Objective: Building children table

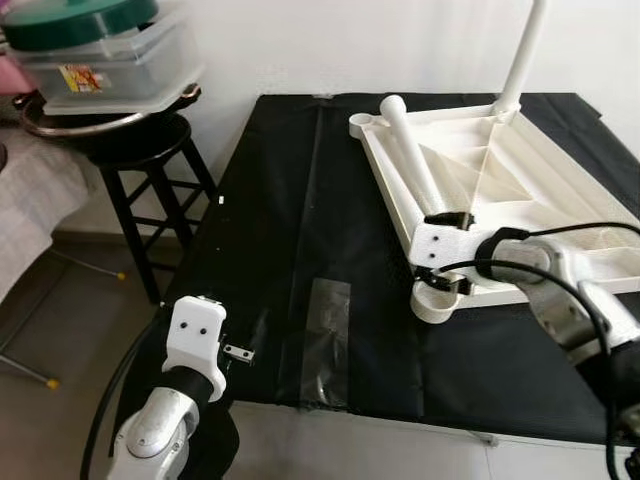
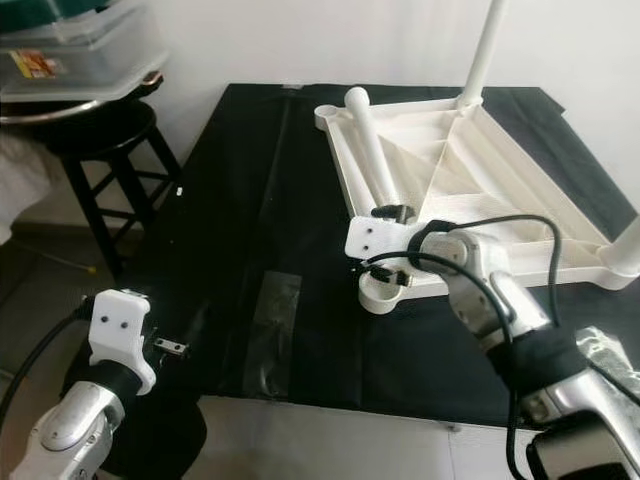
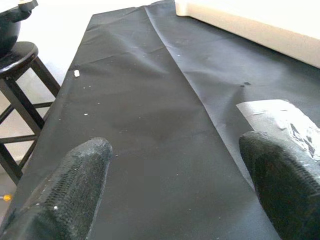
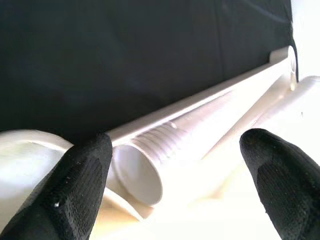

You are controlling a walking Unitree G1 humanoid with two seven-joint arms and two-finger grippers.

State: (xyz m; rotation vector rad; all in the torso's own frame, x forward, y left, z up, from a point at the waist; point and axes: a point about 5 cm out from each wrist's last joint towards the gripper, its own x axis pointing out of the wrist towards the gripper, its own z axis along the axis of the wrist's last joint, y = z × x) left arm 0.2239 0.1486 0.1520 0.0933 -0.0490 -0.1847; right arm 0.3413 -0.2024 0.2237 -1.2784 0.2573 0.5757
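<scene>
Table leg, a white plastic tube, lies loose inside the upturned white tabletop on the black cloth, along the tabletop's left rim. Its rounded foot points to the far corner and its open, threaded end toward me, close by the round corner socket nearest me. I judge it light, hollow and stiff, with a smooth, slightly slippery skin; the ribbed thread near the open end looks like the part to spare, so I would take hold on the plain shaft just behind that thread, across its width.

My right gripper hovers at that near end with its two black fingers spread wide, one on each side of the tube's mouth, not touching it as far as I can tell. The tube sits between the fingers and just ahead of them, so it looks ready to be closed on.

Another leg already stands upright in the far corner of the tabletop.

My left gripper hangs over the near left part of the cloth, fingers apart and holding nothing, with a strip of clear tape lying flat just beside it. A black stool carrying a plastic container stands off the cloth to my left.
</scene>
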